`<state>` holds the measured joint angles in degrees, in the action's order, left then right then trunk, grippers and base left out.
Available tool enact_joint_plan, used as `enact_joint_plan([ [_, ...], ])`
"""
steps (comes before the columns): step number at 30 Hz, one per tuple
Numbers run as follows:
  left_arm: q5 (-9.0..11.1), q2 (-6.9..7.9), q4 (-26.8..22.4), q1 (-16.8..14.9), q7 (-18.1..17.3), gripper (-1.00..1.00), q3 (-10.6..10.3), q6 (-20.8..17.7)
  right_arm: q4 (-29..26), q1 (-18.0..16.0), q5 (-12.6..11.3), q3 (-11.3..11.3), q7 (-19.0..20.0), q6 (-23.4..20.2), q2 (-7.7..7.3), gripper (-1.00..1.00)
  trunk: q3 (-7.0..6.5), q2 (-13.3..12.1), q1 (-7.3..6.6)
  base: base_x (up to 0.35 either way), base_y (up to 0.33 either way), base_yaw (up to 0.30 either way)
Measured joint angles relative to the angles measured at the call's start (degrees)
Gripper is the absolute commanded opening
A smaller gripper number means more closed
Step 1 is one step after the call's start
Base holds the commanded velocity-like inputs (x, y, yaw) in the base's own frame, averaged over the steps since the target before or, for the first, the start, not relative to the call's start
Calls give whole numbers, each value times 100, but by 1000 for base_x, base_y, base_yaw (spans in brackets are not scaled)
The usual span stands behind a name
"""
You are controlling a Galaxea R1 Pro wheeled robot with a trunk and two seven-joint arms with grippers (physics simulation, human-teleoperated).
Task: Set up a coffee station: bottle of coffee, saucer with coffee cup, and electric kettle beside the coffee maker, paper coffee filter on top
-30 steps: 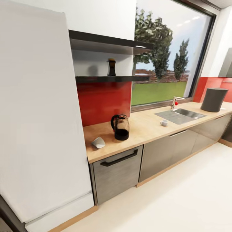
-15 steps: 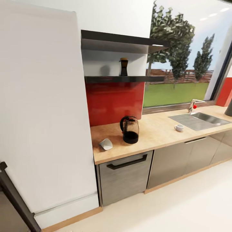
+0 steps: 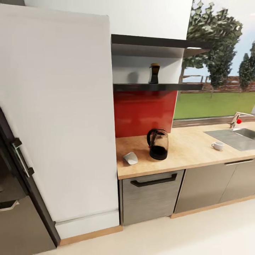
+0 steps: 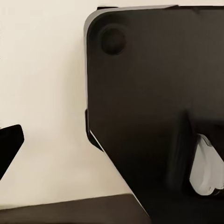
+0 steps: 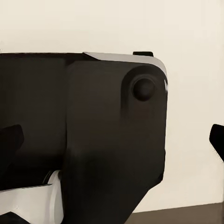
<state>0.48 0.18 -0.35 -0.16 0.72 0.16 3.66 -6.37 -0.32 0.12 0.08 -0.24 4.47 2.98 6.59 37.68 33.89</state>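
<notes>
- Plainly, kettle, paper filter and cup sit on the countertop.
- Coffee bottle stands on the shelf.
- Both grippers' finger spread: cannot tell.

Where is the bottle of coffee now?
In the head view the bottle of coffee stands upright on the dark wall shelf, above the red backsplash and the kettle.

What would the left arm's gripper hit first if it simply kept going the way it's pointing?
Probably the big black rounded panel of the robot's own body, right ahead in the left wrist view, with pale floor beside it. Depth is hard to judge, so this is a guess.
</notes>
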Motion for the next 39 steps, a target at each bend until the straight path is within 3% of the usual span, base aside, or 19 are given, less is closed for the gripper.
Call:
enact_joint_plan([
  [6, 0, -9, 4, 0, 539, 100, 467, 15, 8, 0, 4, 8, 0, -8, 2, 100, 0, 0, 0, 0, 0, 281],
  [14, -39, -26, 7, 0, 608, 100, 487, 21, 3, 0, 0, 8, 8, -9, 2, 100, 0, 1, -1, 58, -50, 281],
  [28, -40, -26, 9, 0, 611, 100, 492, 21, 5, 0, 4, 9, 14, -9, 1, 100, 0, 1, -2, 186, -196, 282],
  [39, -28, -42, 8, 0, 611, 100, 520, 21, 0, 0, -1, 2, 11, -9, 0, 100, 0, 0, 0, 32, -200, 245],
])
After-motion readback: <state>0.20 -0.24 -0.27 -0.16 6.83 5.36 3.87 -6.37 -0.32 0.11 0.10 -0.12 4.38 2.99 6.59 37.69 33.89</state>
